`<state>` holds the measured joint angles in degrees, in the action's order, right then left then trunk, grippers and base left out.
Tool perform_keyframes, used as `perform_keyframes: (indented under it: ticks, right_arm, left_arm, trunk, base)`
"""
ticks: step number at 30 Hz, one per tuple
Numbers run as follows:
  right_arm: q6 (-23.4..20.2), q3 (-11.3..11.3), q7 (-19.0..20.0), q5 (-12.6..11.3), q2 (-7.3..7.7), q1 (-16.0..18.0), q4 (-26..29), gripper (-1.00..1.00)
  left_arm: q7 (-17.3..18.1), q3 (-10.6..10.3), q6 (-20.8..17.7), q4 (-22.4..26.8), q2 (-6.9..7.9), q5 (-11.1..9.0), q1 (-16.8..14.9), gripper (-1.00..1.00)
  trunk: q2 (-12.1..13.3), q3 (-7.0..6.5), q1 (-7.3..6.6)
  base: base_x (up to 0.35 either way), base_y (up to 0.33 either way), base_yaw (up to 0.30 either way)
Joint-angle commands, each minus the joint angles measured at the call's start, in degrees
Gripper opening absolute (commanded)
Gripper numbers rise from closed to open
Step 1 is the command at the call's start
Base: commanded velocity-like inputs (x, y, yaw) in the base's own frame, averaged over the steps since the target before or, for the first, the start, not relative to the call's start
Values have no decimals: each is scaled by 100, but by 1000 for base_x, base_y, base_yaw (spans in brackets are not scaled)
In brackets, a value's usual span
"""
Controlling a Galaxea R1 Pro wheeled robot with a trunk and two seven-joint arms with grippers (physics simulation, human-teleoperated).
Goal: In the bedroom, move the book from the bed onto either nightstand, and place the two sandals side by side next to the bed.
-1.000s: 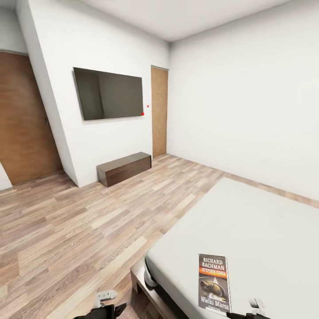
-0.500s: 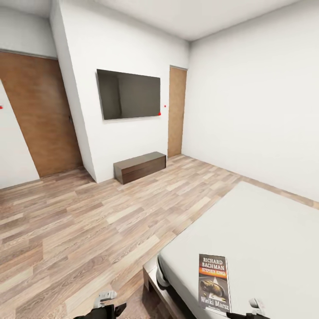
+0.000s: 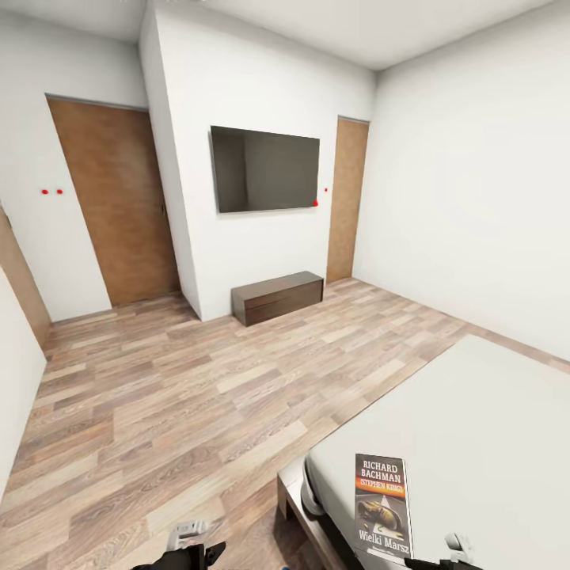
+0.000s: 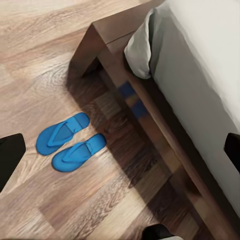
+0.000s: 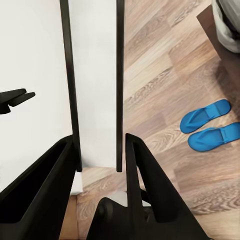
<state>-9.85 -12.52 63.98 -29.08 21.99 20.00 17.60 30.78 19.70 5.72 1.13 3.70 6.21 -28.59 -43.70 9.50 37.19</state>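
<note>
1. Head view looks across the bedroom: the right tool [image 3: 443, 564] at the lower edge holds the book [image 3: 383, 507] upright, cover facing the camera, above the bed [image 3: 475, 412] and its light-grey mattress.
2. Right wrist view shows the right tool [image 5: 97, 160] with its two dark fingers [image 5: 142, 175] narrowed on the lower end of the book [image 5: 95, 85], seen edge-on as a thin white block between dark covers.
3. Beyond the right tool, on the wood-plank floor [image 5: 160, 75], the two sandals [image 5: 210, 125] lie side by side, just apart, near a corner of the bed frame [image 5: 225, 45].
4. Left wrist view shows the two sandals [image 4: 70, 142] ahead of the left tool, parallel on the floor just beside the dark wooden bed frame [image 4: 150, 110], with the mattress [image 4: 200, 75] above it.
5. Of the left tool only dark finger tips [image 4: 10, 160] appear at opposite edges of that picture, set wide with nothing between them.
6. Far from both tools, a long low dark bench [image 3: 277, 297] stands against the white wall under a wall television [image 3: 265, 169], between two brown doors [image 3: 119, 206].
</note>
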Motion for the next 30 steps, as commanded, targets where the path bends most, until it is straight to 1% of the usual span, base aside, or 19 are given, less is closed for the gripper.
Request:
perform_keyframes:
  ticks: [1,8,15,30]
  right_arm:
    - [-61,-23,9,-72,6,3,7,-100]
    - [-61,-23,9,-72,7,3,7,-100]
    - [-60,-23,9,-72,6,3,7,-100]
    - [-61,-25,8,-72,7,3,7,-100]
  left_arm:
    - [7,41,35,-8,2,60,-6,100]
    - [7,42,35,-8,6,58,-6,100]
    - [7,42,35,-8,8,56,-6,100]
    - [7,42,35,-8,8,55,-6,100]
  trunk:
    - [-8,9,1]
    - [-8,9,1]
    - [-8,9,1]
    - [-8,9,1]
  base:
    - [0,0,250]
    - [0,2,250]
    - [0,134,250]
    - [0,7,250]
